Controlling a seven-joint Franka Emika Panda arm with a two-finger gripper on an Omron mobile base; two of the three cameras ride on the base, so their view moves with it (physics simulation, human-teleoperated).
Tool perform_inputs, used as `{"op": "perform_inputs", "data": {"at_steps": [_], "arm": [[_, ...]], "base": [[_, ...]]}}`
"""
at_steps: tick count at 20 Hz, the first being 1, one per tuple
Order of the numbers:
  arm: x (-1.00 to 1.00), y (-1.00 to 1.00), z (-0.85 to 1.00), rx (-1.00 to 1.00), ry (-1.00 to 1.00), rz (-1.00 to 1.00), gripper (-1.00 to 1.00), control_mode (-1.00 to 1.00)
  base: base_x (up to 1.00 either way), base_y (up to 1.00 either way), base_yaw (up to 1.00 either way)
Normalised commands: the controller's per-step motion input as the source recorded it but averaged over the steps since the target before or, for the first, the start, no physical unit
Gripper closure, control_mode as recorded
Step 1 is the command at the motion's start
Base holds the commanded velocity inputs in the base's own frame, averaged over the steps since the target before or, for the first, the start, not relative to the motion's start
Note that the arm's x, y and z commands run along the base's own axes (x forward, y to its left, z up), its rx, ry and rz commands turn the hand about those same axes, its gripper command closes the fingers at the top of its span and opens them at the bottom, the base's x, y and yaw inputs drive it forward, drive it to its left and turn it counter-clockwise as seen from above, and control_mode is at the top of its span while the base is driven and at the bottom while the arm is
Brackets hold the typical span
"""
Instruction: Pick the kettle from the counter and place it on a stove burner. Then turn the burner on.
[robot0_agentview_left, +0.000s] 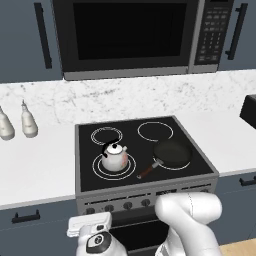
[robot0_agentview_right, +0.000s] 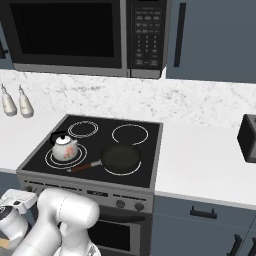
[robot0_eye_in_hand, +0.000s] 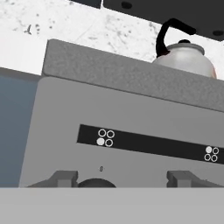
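Whitish round kettle with black arched handle (robot0_agentview_left: 114, 156) sits upright on the large double-ring burner (robot0_agentview_left: 99, 170) at the front left of the black glass stove. Two-finger gripper (robot0_eye_in_hand: 120, 178) is low before the stove's grey front panel, below the kettle; fingertips (robot0_eye_in_hand: 61, 178) stand apart, spread, gripping nothing. Black frying pan (robot0_agentview_left: 172, 153) lies empty on the front right burner.

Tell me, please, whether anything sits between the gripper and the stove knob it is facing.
Nothing visible does. In the hand view the fingertips point at the stove's grey front panel, with a dark knob at the bottom edge between them and open space ahead. The kettle already stands on the stove burner, with the frying pan beside it.
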Motion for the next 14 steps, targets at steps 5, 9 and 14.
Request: {"op": "perform_inputs", "data": {"at_steps": [5,9,14], "arm": [[0.00,0.00,-0.49,-0.01,0.05,0.02,-1.00,-1.00],[-0.29,0.00,-0.24,-0.01,0.00,0.04,-1.00,-1.00],[-0.33,0.00,-0.01,0.00,-0.06,0.01,-1.00,-1.00]], "base": [[0.00,0.00,0.00],[0.00,0.00,0.00],[0.00,0.00,0.00]]}}
